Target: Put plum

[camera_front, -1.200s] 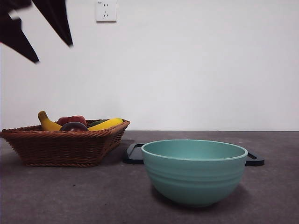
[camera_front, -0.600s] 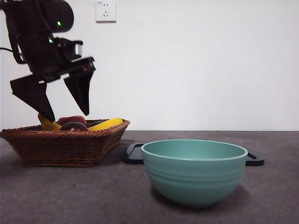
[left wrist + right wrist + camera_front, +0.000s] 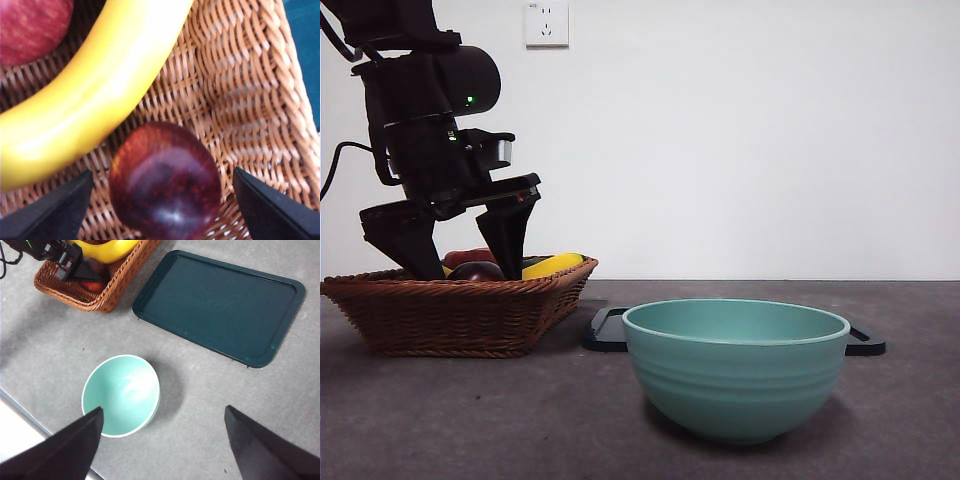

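The left gripper [image 3: 455, 262] reaches into the wicker basket [image 3: 460, 315], its 2 jaws spread on either side of the plum [image 3: 166, 181]; the right gripper [image 3: 162, 445] hangs high above the table, jaws spread.

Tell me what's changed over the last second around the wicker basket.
The left tool came in from the upper corner and dropped into the brown woven wicker basket; its open jaws now straddle the small dark purple-maroon plum without closing on it. The plum, the curved yellow banana, the teal ceramic bowl and the dark green flat tray stayed put. The right tool hangs open high above the table.
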You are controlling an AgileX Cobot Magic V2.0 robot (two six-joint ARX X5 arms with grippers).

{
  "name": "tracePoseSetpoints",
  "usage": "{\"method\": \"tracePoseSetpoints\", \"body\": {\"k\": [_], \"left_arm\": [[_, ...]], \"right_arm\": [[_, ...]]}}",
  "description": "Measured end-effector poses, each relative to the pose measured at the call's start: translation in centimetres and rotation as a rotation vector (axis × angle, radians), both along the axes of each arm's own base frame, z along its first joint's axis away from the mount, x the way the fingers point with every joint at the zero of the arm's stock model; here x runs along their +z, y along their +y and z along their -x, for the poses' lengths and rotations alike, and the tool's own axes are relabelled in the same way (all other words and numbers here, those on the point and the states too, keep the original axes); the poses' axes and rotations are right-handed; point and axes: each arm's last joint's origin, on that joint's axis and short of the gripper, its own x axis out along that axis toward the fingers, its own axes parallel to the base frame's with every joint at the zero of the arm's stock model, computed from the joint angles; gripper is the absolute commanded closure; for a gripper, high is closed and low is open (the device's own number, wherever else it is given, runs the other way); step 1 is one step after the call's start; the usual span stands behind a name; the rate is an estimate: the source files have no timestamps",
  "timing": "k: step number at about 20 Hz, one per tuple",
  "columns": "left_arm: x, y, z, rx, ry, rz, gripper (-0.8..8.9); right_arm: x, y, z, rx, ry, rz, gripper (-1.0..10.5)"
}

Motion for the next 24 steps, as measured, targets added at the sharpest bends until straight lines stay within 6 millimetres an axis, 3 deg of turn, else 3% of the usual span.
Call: {"method": "tracePoseSetpoints", "body": {"k": [6, 10, 17, 20, 24], "left_arm": [[-0.8, -0.4, -0.2, -0.007, 0.015, -0.006, 3.92], [-1.1, -0.7, -0.1, -0.013, 0.032, -0.012, 5.41], [-0.7, -0.6, 0.1, -0.013, 0.031, -0.012, 5.42], [2.3, -0.5, 1.2, -0.020, -0.045, 0.016, 5.42], [8.0, -1.0, 4.9, -0.089, -0.177, 0.107, 5.41]], "right_arm": [[0.0, 0.0, 0.0, 0.000, 0.000, 0.000, 5.6], [0.0, 0.0, 0.0, 0.000, 0.000, 0.000, 5.6], [0.0, 0.0, 0.0, 0.000, 0.000, 0.000, 5.6], [0.0, 0.0, 0.0, 0.000, 0.000, 0.000, 5.6], [0.0, 0.0, 0.0, 0.000, 0.000, 0.000, 5.6]]}}
